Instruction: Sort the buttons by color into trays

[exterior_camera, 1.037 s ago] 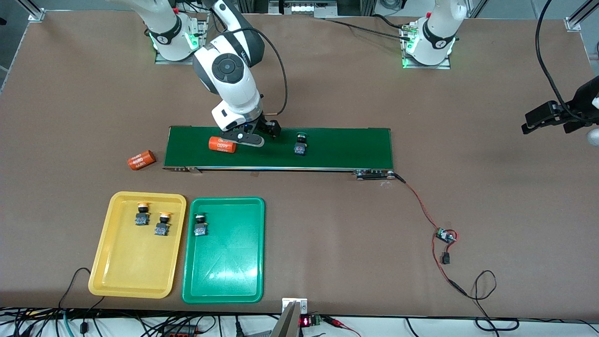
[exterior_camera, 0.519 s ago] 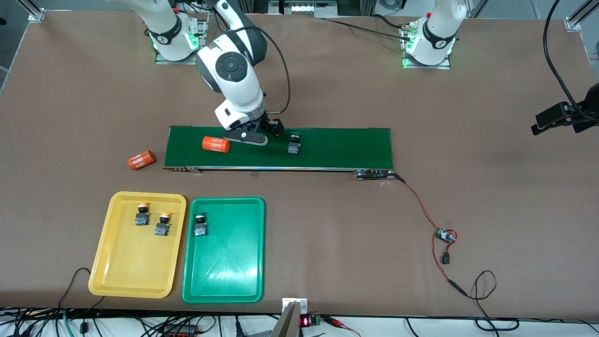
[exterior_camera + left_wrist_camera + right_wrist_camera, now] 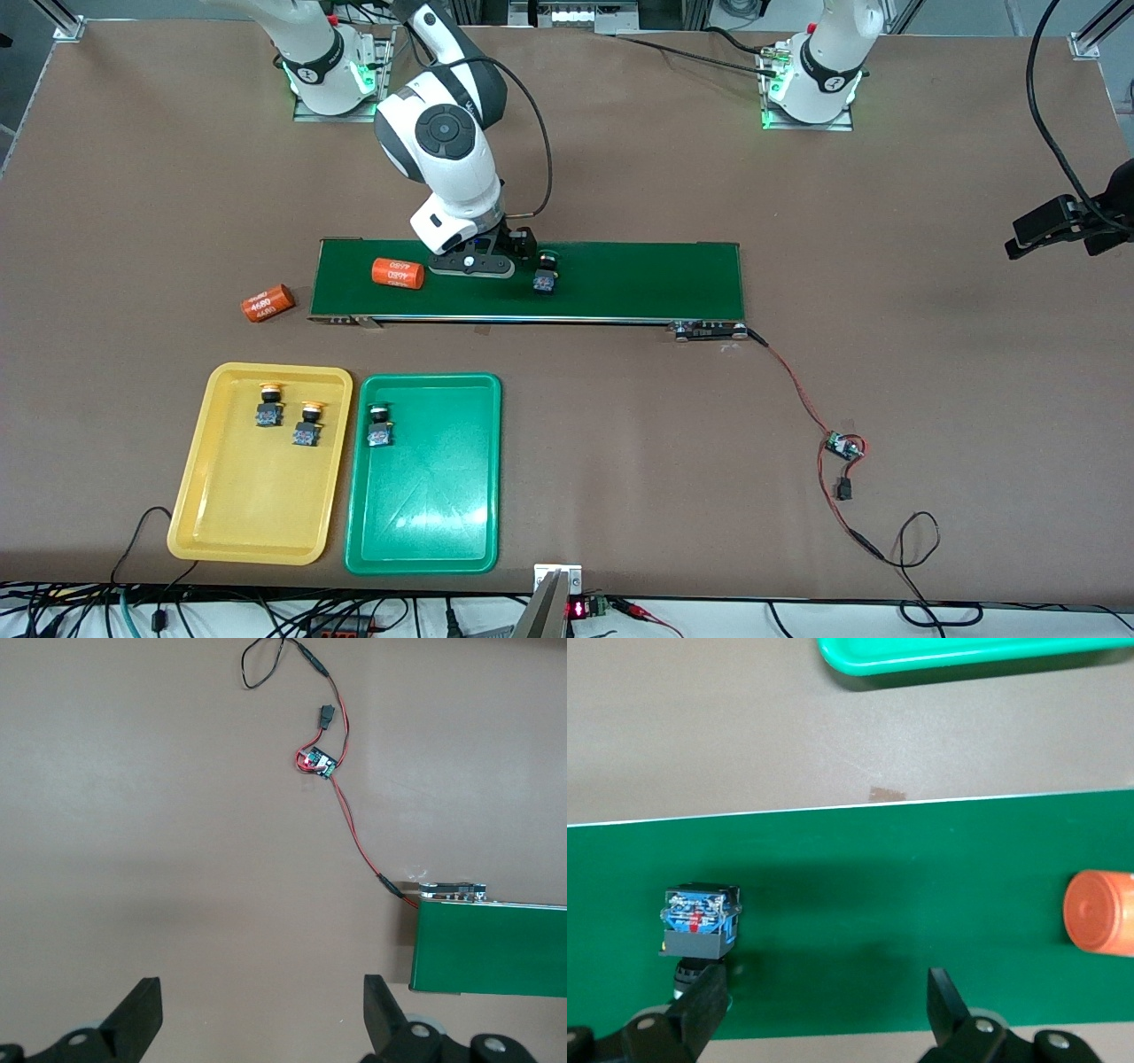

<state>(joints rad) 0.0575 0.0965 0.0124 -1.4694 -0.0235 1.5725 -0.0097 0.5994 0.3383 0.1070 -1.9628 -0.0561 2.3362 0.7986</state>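
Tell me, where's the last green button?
In the front view the green button sits on the conveyor belt, beside the right end effector.

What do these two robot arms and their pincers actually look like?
Both arms are glossy white with dark grey joints and green lights glowing at their bases. The right arm has a round dark cap on its joint and a black cable looping beside it. The right gripper and left gripper are black, each with two blocky fingers tapering toward the tip.
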